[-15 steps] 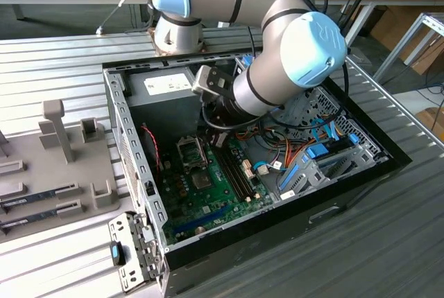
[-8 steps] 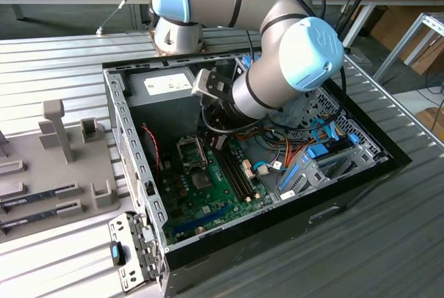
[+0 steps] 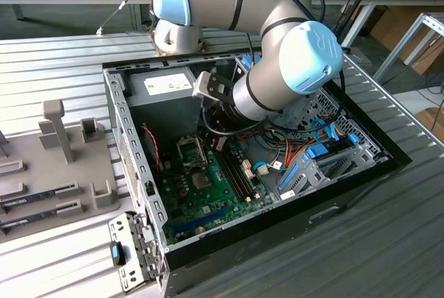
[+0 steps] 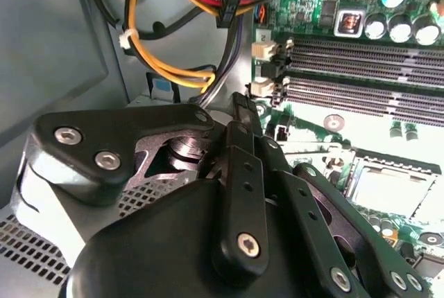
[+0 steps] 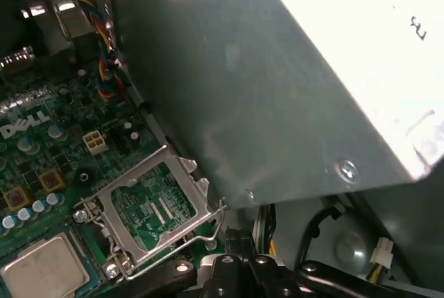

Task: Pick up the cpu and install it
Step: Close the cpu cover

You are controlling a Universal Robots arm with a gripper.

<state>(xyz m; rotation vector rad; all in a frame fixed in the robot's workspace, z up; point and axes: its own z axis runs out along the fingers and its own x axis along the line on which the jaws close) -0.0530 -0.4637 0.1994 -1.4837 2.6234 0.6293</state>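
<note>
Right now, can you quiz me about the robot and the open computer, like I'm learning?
1. True or false: the gripper is holding the cpu.
2. The metal frame next to the cpu is: A) lifted open, B) shut flat over the cpu, C) bent in half.
3. Fill in: the motherboard is ___ in colour.
Key: 1 false, the cpu lies flat on the motherboard, apart from the gripper; 2 A; 3 green.
</note>
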